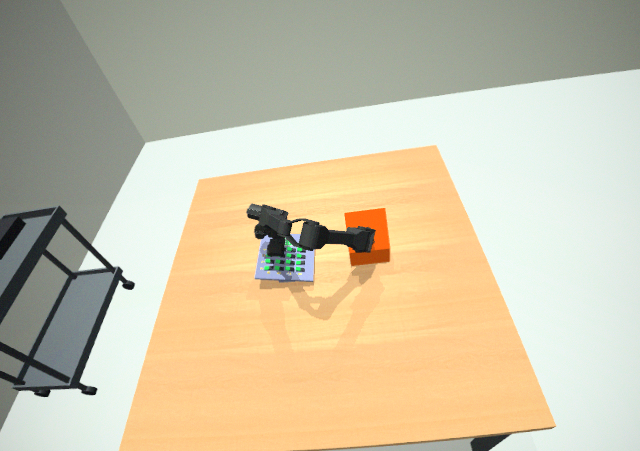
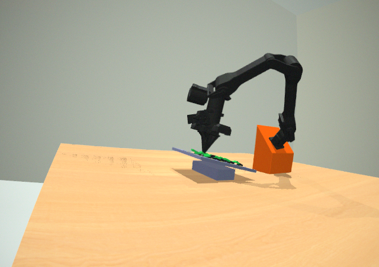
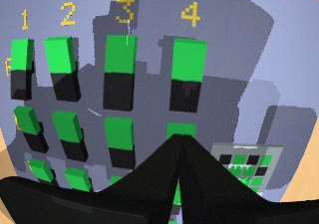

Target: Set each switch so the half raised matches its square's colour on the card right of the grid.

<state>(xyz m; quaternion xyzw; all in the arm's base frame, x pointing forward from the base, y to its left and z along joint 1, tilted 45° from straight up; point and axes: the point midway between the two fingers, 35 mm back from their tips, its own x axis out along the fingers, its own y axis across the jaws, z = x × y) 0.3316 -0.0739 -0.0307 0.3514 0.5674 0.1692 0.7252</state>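
Wooden table [image 2: 122, 215] bears tilted panel [image 2: 183, 151], closed jaws pointing down.

The arm [image 2: 244, 73] is black everywhere, with a matt surface and no markings that can be read. Its links are slim and a little rounded, and the joints between them are thicker and look like short cylinders. Near the wrist a stubby black cylinder [image 2: 196, 94] sticks out to one side. A thin black cable [image 1: 295, 220] makes a small loop beside the wrist. The gripper [image 2: 208, 149] is black too; its two fingers are flat, wedge-shaped and narrow to one sharp tip. The arm is mounted in an orange block [image 2: 265, 160] with a slanted top face.
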